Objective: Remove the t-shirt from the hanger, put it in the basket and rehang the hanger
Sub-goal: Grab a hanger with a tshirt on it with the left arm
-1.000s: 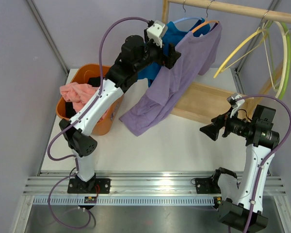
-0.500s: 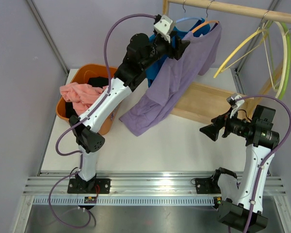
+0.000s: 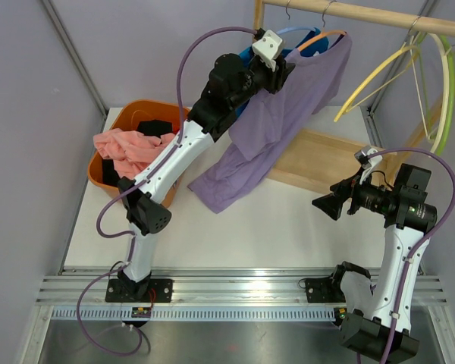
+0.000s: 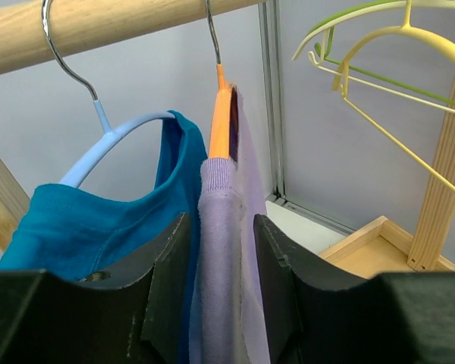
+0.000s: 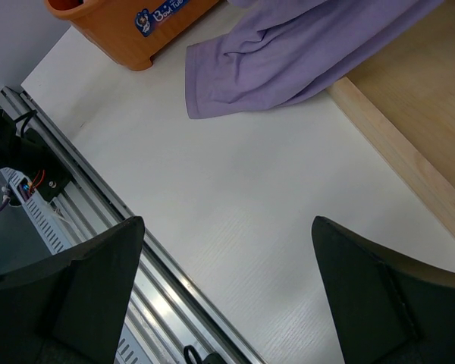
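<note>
**Left end effector astride the purple t-shirt at its hanger**

Top external view: the left arm reaches up and back to the wooden rail (image 3: 364, 15). Its left end effector (image 3: 284, 74) sits at the shoulder of the purple t-shirt (image 3: 280, 129). The shirt hangs on the orange hanger (image 3: 322, 39), and its lower hem trails onto the bench (image 3: 273, 227). A teal shirt (image 3: 246, 57) hangs just beside it, mostly hidden by the arm. To the left stands the orange basket (image 3: 98, 171) holding a pink cloth (image 3: 129, 144). The right end effector (image 3: 324, 205) hovers over the bench, well apart from the clothes, with its jaws spread wide.

Left wrist view: the two dark fingers (image 4: 167, 273) flank the purple t-shirt (image 4: 216, 182) just below the orange hanger (image 4: 221, 114). The fabric fills most of the gap, and an edge of the teal shirt (image 4: 98, 220) lies against the left finger. I cannot tell whether the jaws actually pinch the cloth. The teal shirt hangs on a light blue hanger (image 4: 98, 152). A yellow hanger (image 4: 394, 38) and a green hanger (image 4: 349, 11) show at the right.

Right wrist view: the right end effector (image 5: 227, 221) is spread over bare bench (image 5: 174, 152). The purple t-shirt (image 5: 288, 61) hem lies on the bench beyond it, beside the orange basket (image 5: 121, 30).
</note>
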Motion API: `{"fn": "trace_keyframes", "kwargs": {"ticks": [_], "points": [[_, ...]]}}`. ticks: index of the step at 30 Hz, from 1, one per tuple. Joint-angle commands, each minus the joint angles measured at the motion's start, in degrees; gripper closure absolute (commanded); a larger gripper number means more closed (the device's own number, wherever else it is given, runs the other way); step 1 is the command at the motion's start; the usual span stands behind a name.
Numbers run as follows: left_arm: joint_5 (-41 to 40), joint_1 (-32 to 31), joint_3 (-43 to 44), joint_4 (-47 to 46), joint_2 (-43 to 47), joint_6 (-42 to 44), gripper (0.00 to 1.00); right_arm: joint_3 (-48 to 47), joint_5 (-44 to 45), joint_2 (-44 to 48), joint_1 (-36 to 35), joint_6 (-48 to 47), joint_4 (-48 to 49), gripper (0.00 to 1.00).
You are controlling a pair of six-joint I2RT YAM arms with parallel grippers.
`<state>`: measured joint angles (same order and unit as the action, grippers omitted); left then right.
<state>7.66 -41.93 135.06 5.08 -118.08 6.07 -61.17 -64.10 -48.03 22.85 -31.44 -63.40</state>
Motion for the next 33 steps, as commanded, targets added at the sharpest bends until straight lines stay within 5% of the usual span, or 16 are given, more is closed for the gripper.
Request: {"fn": "trace_keyframes", "kwargs": {"ticks": [1, 6, 11, 19, 33], "points": [[-1.4, -0.4, 4.2, -0.3, -2.3, 2.4, 0.59, -2.3, -1.3, 0.3, -0.3, -0.2, -0.9, 0.01], [-0.5, -0.5, 5.5, 3.4, -3.6, 4.5, 0.66, -3.7, -1.4, 0.1, -0.3, -0.1, -1.8, 0.00], [-1.2, -0.5, 4.2, 5.0, -2.9, 6.8, 1.00, -4.7, -1.5, 0.1, -0.3, 0.6, -1.8, 0.01], [3.1, -0.5, 3.8, 4.2, -0.9, 3.5, 1.00, -5.2, -0.8, 0.1, -0.3, 0.3, -2.4, 0.01], [4.2, 0.4, 5.5, -11.1, 1.3, -12.5, 1.00, -5.2, -0.2, 0.3, -0.3, -0.5, -2.9, 0.01]]}}
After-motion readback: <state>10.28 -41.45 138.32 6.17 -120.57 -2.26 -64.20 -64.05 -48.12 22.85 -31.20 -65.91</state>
